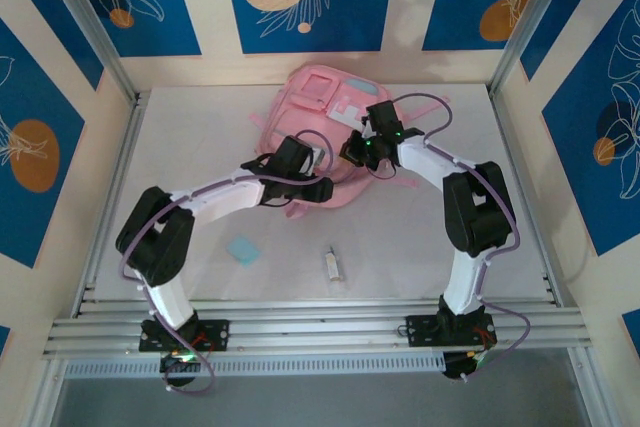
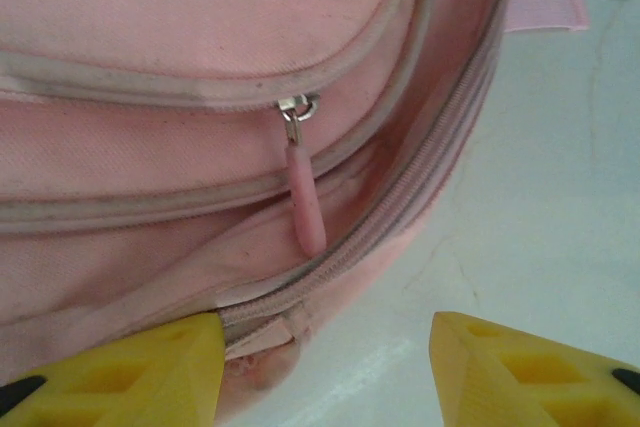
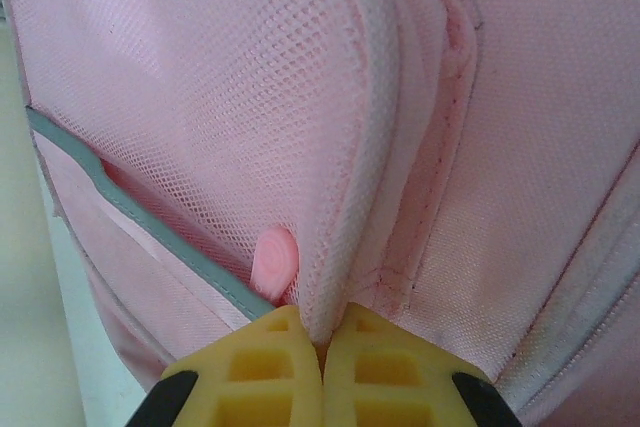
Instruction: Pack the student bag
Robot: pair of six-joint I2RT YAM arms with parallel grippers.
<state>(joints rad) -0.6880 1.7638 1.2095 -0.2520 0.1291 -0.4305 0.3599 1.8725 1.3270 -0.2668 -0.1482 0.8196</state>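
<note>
The student bag [image 1: 318, 105], a soft pink backpack, lies flat at the back middle of the table. My right gripper [image 1: 353, 153] is at its right side. In the right wrist view the gripper [image 3: 323, 335] is shut on a piped fold of the bag's pink mesh fabric [image 3: 345, 177], with a round pink pull tip [image 3: 272, 257] just to the left. My left gripper [image 1: 318, 187] hangs over the bag's near edge. In the left wrist view it [image 2: 325, 352] is open, nothing between its yellow fingers [image 2: 130, 372]. Ahead of it are a zipper track [image 2: 400, 207] and a pink zipper pull [image 2: 305, 202].
A small light-blue flat item [image 1: 243, 250] and a small white tube-like item [image 1: 332, 265] lie on the white table in front of the bag. Metal frame posts [image 1: 120, 67] and patterned walls close in the left, right and back sides.
</note>
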